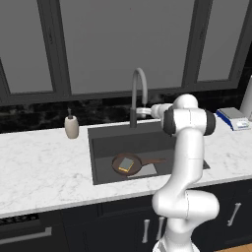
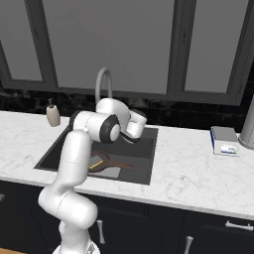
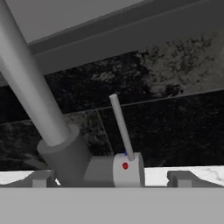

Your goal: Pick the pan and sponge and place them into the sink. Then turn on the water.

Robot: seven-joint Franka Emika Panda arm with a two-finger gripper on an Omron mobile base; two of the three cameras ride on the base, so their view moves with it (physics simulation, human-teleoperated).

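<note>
A home kitchen, rendered: a white marble surface [image 1: 44, 172] runs across dark lower cabinets with metal handles [image 1: 234, 214], and a dark sink [image 1: 101, 142] is set into it at centre, its arched faucet [image 1: 138, 93] at 12 o'clock. A soap dispenser [image 1: 72, 126] stands at 10 o'clock, under large dark-framed windows [image 1: 123, 44] and black stone backsplash [image 1: 39, 115].

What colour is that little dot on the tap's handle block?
Red; the dot on the faucet shows best in the hand view.

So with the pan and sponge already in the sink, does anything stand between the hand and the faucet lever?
Nothing visible does. In the hand view the open hand faces the faucet lever directly, with its base between the fingertips. The pan and sponge lie lower down in the sink.
</note>
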